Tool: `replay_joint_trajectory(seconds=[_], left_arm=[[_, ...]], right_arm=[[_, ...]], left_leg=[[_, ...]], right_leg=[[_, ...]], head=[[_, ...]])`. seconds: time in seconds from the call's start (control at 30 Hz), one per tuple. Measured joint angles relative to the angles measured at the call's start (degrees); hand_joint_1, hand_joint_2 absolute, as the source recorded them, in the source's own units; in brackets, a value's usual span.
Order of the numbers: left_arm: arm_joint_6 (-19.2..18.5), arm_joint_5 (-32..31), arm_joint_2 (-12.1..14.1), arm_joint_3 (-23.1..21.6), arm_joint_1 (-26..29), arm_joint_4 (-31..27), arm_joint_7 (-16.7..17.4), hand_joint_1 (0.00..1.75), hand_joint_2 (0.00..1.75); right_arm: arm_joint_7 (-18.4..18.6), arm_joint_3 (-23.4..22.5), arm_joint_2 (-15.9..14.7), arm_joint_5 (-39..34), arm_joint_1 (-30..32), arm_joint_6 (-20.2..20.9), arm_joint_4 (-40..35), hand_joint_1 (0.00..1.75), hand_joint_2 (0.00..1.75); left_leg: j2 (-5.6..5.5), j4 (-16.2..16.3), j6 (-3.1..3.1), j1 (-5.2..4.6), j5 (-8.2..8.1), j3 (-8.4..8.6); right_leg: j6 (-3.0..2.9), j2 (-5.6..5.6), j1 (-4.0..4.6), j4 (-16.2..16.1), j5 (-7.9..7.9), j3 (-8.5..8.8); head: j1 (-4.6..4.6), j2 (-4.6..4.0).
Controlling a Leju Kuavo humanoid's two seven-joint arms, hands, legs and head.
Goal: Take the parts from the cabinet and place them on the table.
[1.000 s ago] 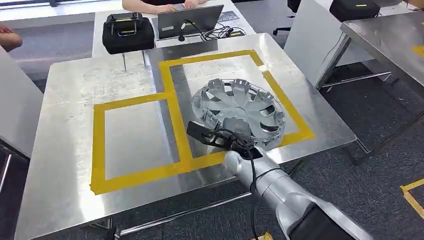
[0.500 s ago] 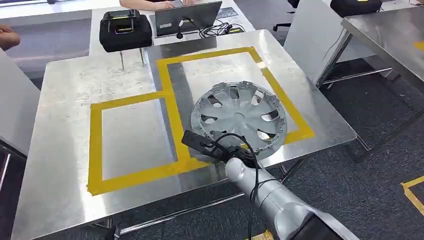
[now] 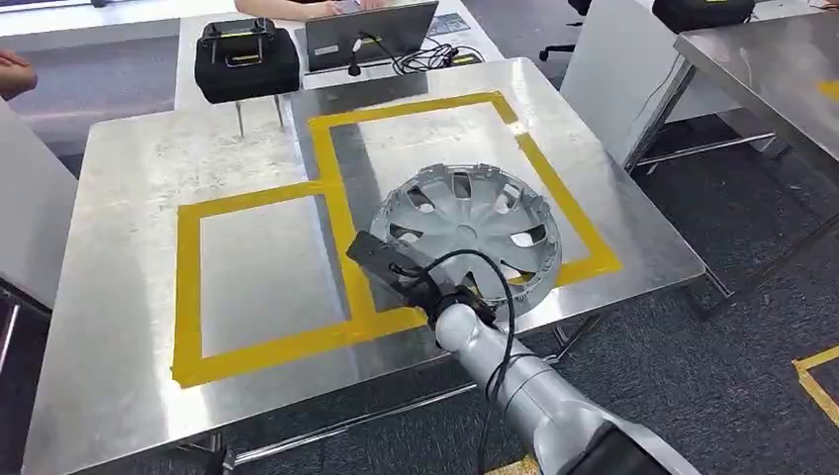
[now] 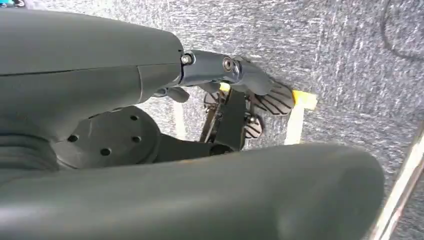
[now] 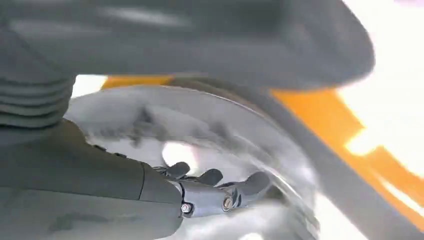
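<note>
A silver hubcap (image 3: 465,223) lies inside the right yellow-taped square (image 3: 579,213) on the steel table (image 3: 129,198), near its front edge. My right hand (image 3: 450,295) reaches in at the hubcap's near rim, mostly hidden under the black wrist camera mount. In the right wrist view, blurred, the right hand (image 5: 215,192) touches the hubcap (image 5: 210,115) rim with open fingers. My left hand (image 4: 235,80) hangs over the carpeted floor with its fingers apart and nothing in it.
The left yellow-taped square (image 3: 262,272) on the table holds nothing. A black case (image 3: 245,57) and a laptop (image 3: 368,35) sit on a white desk behind, where a person's hand (image 3: 10,71) shows. Another steel table (image 3: 772,69) stands at the right.
The hubcap has gone from tilted up to nearly flat on the table and shifted slightly left with my right hand still at its near rim.
</note>
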Motion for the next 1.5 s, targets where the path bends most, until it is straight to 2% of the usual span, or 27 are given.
replay_joint_trajectory(seconds=[0.17, 0.23, 0.33, 0.4, 0.43, 0.67, 0.97, 1.07, 1.13, 1.17, 1.37, 1.4, 1.47, 1.5], left_arm=[[-0.39, -0.17, 0.00, 0.11, 0.65, 0.04, -1.81, 0.00, 0.00], [-0.54, -0.24, 0.00, 0.13, 0.79, 0.07, -2.21, 0.00, 0.00], [-0.61, -0.31, 0.00, 0.17, 0.85, 0.13, -2.53, 0.00, 0.00], [-0.70, -0.33, 0.00, 0.17, 0.84, 0.15, -2.58, 0.00, 0.00], [-0.74, -0.33, 0.00, 0.20, 0.86, 0.17, -2.58, 0.00, 0.00], [-0.74, -0.33, 0.00, 0.50, 0.87, 0.26, -2.58, 0.00, 0.00], [-0.74, -0.33, 0.00, 0.65, 0.85, 0.28, -2.60, 0.00, 0.00], [-0.87, -0.44, 0.00, 0.85, 0.86, 0.28, -2.82, 0.00, 0.00], [-0.90, -0.48, 0.00, 1.01, 0.87, 0.28, -3.02, 0.00, 0.00], [-0.90, -0.48, 0.00, 1.03, 0.88, 0.28, -3.17, 0.00, 0.00], [-0.98, 0.24, 0.15, 1.55, 1.13, 0.33, -4.81, 0.00, 0.00], [-1.05, 0.59, 0.22, 1.60, 1.25, 0.35, -5.65, 0.00, 0.00], [-2.10, 2.03, 0.50, 2.56, 1.74, 0.37, -8.00, 0.00, 0.00], [-2.47, 2.43, 0.57, 2.97, 2.06, 0.39, -8.63, 0.00, 0.00]], right_arm=[[-1.92, -2.38, -0.79, -4.76, 0.29, -5.50, -7.13, 0.00, 0.00], [-1.90, -3.56, -1.88, -6.05, 0.42, -7.01, -11.42, 0.00, 0.00], [-1.81, -4.96, -2.97, -6.60, 0.45, -7.47, -15.60, 0.00, 0.00], [-1.81, -5.46, -3.41, -6.66, 0.84, -7.51, -17.43, 0.00, 0.00], [-1.81, -5.57, -3.71, -6.71, 0.98, -7.56, -18.40, 0.00, 0.00], [-1.81, -6.47, -4.81, -6.73, 1.54, -7.69, -22.01, 0.00, 0.00], [-1.83, -6.88, -5.44, -6.77, 1.81, -7.78, -23.89, 0.00, 0.00], [-3.62, -7.43, -5.79, -8.78, 2.10, -10.44, -24.93, 0.00, 0.00], [-3.89, -8.30, -6.47, -10.72, 2.22, -12.19, -26.48, 0.00, 0.00], [-3.89, -8.87, -7.08, -11.98, 2.34, -12.87, -27.48, 0.00, 1.75], [-4.43, -13.62, -12.31, -23.50, 4.33, -15.91, -34.62, 0.00, 1.75], [-5.00, -14.96, -13.98, -26.34, 5.07, -16.77, -36.05, 0.00, 0.00], [-6.60, -19.11, -19.66, -34.66, 10.32, -21.66, -41.30, 0.00, 0.00], [-7.85, -22.66, -23.12, -39.07, 13.87, -22.80, -44.05, 0.00, 0.00]], left_leg=[[0.00, 0.01, 0.01, 0.00, 0.00, 0.00], [0.00, 0.00, -0.02, 0.00, -0.06, 0.02], [0.02, -0.02, -0.08, -0.01, -0.19, 0.10], [0.01, -0.02, -0.07, -0.01, -0.18, 0.09], [0.00, -0.01, -0.02, -0.01, -0.13, 0.09], [-0.01, 0.01, -0.01, -0.01, -0.06, -0.04], [0.00, -0.01, -0.02, 0.00, -0.05, -0.02], [0.00, -0.02, -0.02, 0.00, -0.06, 0.03], [-0.01, -0.02, -0.03, -0.01, -0.08, 0.04], [-0.02, -0.02, -0.03, -0.01, -0.08, 0.03], [-0.05, 0.02, -0.01, -0.08, -0.07, 0.04], [-0.05, 0.04, 0.00, -0.09, -0.07, 0.14], [-0.33, 0.06, 0.10, -0.05, -0.15, 0.31], [-0.75, 0.06, 0.27, -0.05, -0.25, 0.45]], right_leg=[[-0.01, 0.00, -0.01, -0.01, -0.03, -0.06], [-0.01, 0.00, -0.01, -0.03, -0.10, -0.77], [-0.31, 0.00, -0.02, -0.06, -0.44, -0.90], [-0.19, 0.01, -0.02, -0.06, -0.35, -0.90], [0.07, 0.01, -0.02, -0.06, -0.18, -0.90], [0.11, 0.00, -0.02, -0.03, -0.03, -0.06], [0.10, 0.00, -0.01, -0.03, -0.05, -0.17], [0.06, 0.00, -0.01, -0.03, -0.14, -1.02], [-0.02, 0.00, -0.02, -0.03, -0.21, -0.99], [-0.02, 0.00, -0.02, -0.03, -0.20, -0.99], [0.07, 0.00, -0.12, -0.05, -0.12, -0.97], [0.07, 0.00, -0.15, -0.10, -0.13, -1.07], [0.22, -0.18, -0.12, -0.34, -0.29, -0.71], [0.41, -0.44, -0.09, -0.39, -0.49, -0.30]], head=[[-0.04, 0.00], [-0.09, 0.00], [0.04, 0.00], [0.02, 0.00], [0.05, 0.00], [-0.07, 0.00], [-0.13, 0.00], [-0.18, 0.00], [-0.18, 0.00], [-0.20, 0.00], [-0.02, 0.00], [-0.02, 0.00], [-0.59, 0.00], [-0.57, 0.00]])
